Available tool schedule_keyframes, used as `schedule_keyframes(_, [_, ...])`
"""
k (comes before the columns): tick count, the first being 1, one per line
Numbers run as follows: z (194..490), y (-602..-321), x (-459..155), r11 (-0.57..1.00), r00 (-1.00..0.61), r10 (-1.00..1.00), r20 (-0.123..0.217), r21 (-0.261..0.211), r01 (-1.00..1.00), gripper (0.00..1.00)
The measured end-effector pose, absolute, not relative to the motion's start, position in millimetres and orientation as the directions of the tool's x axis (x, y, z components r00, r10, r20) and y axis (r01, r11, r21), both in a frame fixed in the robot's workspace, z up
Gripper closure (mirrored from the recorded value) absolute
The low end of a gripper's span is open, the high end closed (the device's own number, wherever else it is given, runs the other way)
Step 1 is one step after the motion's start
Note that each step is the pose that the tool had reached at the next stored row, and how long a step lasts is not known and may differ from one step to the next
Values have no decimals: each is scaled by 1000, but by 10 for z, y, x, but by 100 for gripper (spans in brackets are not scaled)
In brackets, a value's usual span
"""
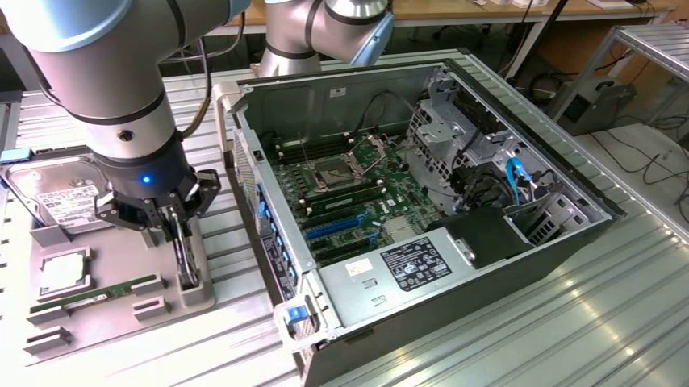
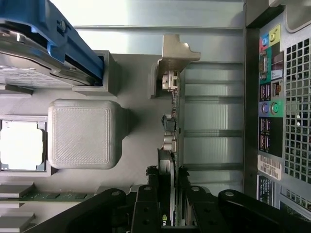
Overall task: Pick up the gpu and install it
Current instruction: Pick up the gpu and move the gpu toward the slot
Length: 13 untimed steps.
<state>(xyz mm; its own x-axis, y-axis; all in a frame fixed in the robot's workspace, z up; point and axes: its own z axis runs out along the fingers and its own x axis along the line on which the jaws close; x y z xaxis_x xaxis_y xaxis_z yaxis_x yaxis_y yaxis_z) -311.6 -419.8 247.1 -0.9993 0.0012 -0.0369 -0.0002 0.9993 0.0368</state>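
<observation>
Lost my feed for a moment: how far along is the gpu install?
Done: the hand is down at the grey holder and shut on the gpu. In hand: the card, on edge in that holder, not yet lifted. Left: the lift and the install; the blue slot in the open case is bare.
</observation>
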Motion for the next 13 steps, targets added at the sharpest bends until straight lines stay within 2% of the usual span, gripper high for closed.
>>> schedule_keyframes(13, [2900,-4246,-3115,999,-999,1,-37,46,0,74])
